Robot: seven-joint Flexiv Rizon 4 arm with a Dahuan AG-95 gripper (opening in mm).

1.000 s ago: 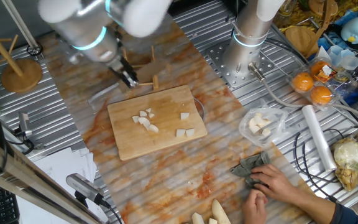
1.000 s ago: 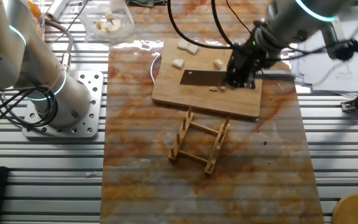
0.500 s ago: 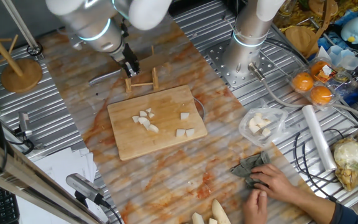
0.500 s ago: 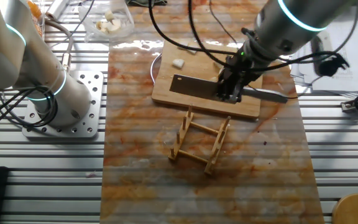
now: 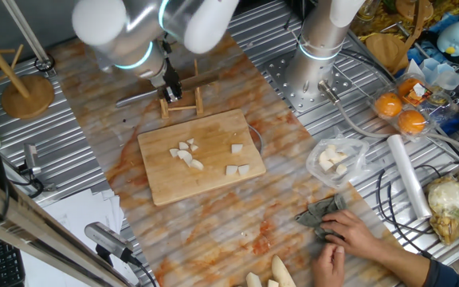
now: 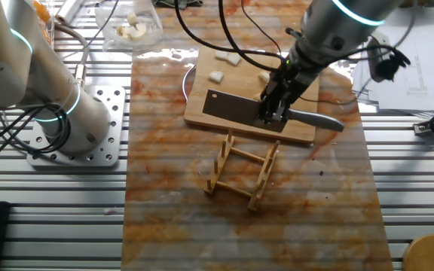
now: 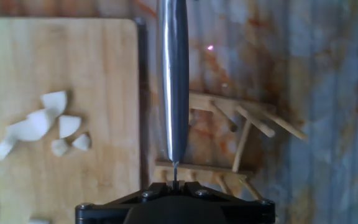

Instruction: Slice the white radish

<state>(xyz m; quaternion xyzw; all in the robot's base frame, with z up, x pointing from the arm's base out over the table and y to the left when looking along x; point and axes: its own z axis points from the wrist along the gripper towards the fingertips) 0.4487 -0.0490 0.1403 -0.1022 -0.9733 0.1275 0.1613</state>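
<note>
The white radish lies as several small cream chunks (image 5: 186,153) on the wooden cutting board (image 5: 205,183). The chunks also show in the other fixed view (image 6: 227,58) and the hand view (image 7: 42,121). My gripper (image 5: 170,82) is shut on a knife (image 6: 232,109), held edge-down. In the other fixed view the gripper (image 6: 271,113) is at the board's edge, just above the small wooden rack (image 6: 243,173). In the hand view the handle (image 7: 173,81) runs between the board (image 7: 73,56) and the rack (image 7: 241,134), above my gripper (image 7: 174,183).
A second arm's base (image 5: 313,56) stands at the back. A clear bag of pale chunks (image 5: 335,157), oranges (image 5: 401,112) and a white roll (image 5: 409,175) lie to the right. A person's hand (image 5: 349,235) rests on a dark cloth (image 5: 321,214). Thick pale roots (image 5: 269,275) lie at the front.
My gripper has carried the knife a little way towards the wooden rack at the board's edge. The radish chunks have not moved.
</note>
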